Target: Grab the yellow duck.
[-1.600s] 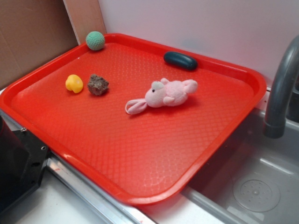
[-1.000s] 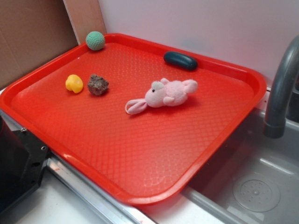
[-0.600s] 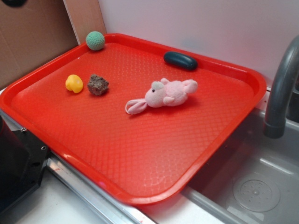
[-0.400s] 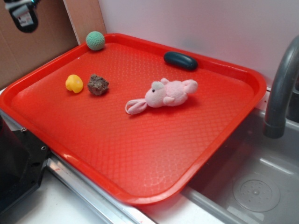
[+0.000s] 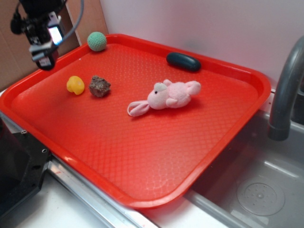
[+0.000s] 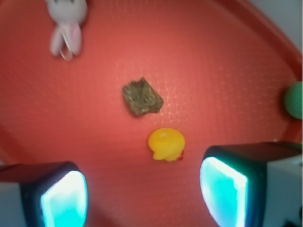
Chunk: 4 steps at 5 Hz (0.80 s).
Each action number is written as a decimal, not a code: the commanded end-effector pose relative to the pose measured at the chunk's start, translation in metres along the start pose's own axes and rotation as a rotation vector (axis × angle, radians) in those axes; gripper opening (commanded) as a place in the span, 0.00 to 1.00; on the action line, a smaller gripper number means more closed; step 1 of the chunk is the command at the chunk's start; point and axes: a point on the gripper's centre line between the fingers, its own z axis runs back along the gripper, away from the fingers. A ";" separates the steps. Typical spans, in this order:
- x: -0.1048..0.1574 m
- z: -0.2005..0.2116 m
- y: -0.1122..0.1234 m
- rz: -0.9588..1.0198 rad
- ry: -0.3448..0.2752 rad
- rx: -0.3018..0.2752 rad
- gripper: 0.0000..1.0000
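Observation:
The yellow duck (image 5: 75,85) (image 6: 166,144) is a small smooth yellow blob lying on the red tray (image 5: 142,142) near its left side, next to a brown rock lump (image 5: 99,86) (image 6: 142,96). My gripper (image 5: 43,52) (image 6: 143,198) hangs above the tray's left rim, up and to the left of the duck, not touching it. In the wrist view its two fingers stand wide apart with bare tray between them, and the duck lies just beyond the gap.
A pink plush bunny (image 5: 166,96) (image 6: 66,19) lies mid-tray. A green knitted ball (image 5: 97,41) (image 6: 294,100) sits at the far left corner, a dark oval object (image 5: 183,61) at the back rim. A grey faucet (image 5: 285,90) and sink (image 5: 259,190) stand right.
The gripper has come into the exterior view from the top left and moved down and right toward the duck. Nothing on the tray has moved.

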 end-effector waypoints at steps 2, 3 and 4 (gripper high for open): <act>0.003 -0.062 0.028 -0.018 0.046 0.017 1.00; -0.004 -0.073 0.025 0.006 0.118 0.022 1.00; -0.012 -0.078 0.018 0.032 0.142 0.034 0.00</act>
